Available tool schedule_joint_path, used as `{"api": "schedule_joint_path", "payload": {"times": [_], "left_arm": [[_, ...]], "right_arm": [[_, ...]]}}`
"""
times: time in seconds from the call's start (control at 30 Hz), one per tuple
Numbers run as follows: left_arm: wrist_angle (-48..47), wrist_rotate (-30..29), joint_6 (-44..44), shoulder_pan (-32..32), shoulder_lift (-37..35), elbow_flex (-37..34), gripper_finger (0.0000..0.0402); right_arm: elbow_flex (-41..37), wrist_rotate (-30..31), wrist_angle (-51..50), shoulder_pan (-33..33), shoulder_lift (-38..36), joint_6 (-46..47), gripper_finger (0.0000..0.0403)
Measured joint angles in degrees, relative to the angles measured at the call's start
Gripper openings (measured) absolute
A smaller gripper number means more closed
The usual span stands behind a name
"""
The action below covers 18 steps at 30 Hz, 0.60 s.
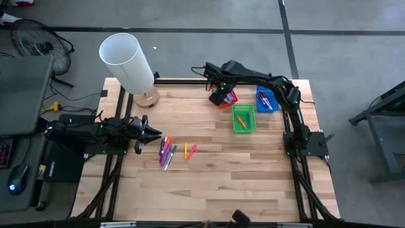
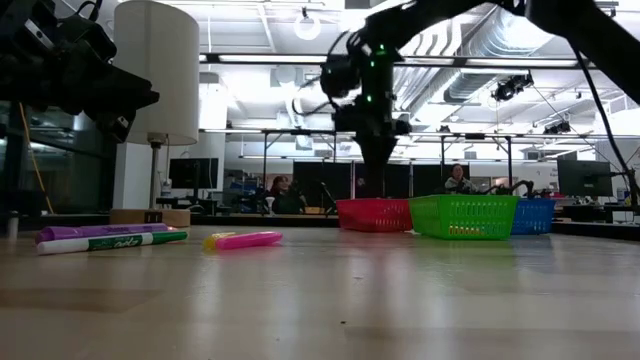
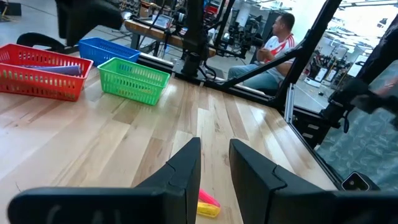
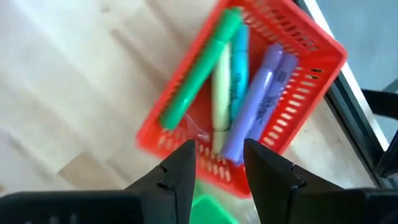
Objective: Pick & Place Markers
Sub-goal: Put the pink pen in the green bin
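Observation:
Several loose markers point(image 1: 167, 151) lie flat on the wooden table, with two more point(image 1: 189, 150) just to their right. In the low view they show as purple ones, a white one with a green cap, a yellow one and a pink one point(image 2: 243, 239). My left gripper point(image 1: 154, 134) point(image 3: 214, 165) hovers open just left of the cluster and holds nothing. My right gripper point(image 1: 221, 96) point(image 4: 219, 165) is open above the red tray point(image 4: 292, 134), which holds green, yellow, teal and purple markers point(image 4: 233, 87). An orange marker point(image 1: 241, 120) lies in the green tray point(image 1: 243, 127).
The blue tray point(image 1: 266, 106), with markers in it, stands right of the red one at the far right of the table. A white-shaded lamp point(image 1: 126, 60) on a wooden base point(image 1: 147, 98) stands at the far left. People sit in the room beyond the table point(image 3: 273, 53).

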Motion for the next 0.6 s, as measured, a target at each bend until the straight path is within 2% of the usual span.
{"api": "schedule_joint_path", "payload": {"times": [0.4, 0.6], "left_arm": [[0.0, 0.0, 0.0, 0.0, 0.0, 0.0, 0.0083], [0.0, 0.0, 0.0, 0.0, 0.0, 0.0, 0.0083]], "right_arm": [[0.0, -1.1, -4.6, 11.6, -2.1, -4.8, 0.0124], [0.0, -1.1, -5.3, 18.2, -2.1, -2.6, 0.0124]]}}
